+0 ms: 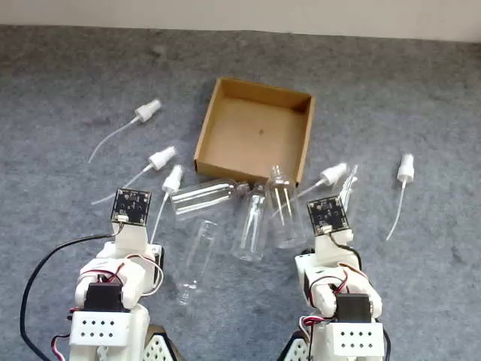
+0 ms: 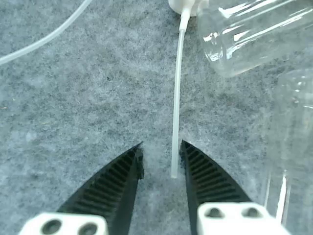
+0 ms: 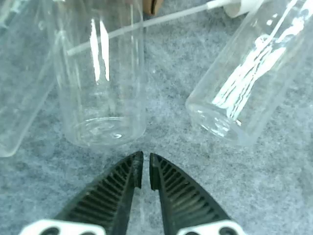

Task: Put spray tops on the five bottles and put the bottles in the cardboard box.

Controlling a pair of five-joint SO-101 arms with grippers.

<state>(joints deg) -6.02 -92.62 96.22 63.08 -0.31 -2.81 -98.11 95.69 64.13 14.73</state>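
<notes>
Hovering low over the mat (image 1: 75, 75), the left gripper (image 2: 161, 145) is open a little, with a spray top's tube (image 2: 176, 98) ending between its fingers. Right gripper (image 3: 145, 156) is nearly closed on nothing, tips just short of a bottle (image 3: 102, 88) base. All five bottles (image 1: 252, 222) lie by the box (image 1: 207, 131), spray tops (image 1: 161, 158) loose around them.

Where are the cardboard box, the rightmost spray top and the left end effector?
cardboard box (image 1: 255, 131), high view, bare floor inside.
rightmost spray top (image 1: 406, 168), high view, white head.
left end effector (image 2: 161, 147), left wrist view, midway between its open fingertips.
</notes>
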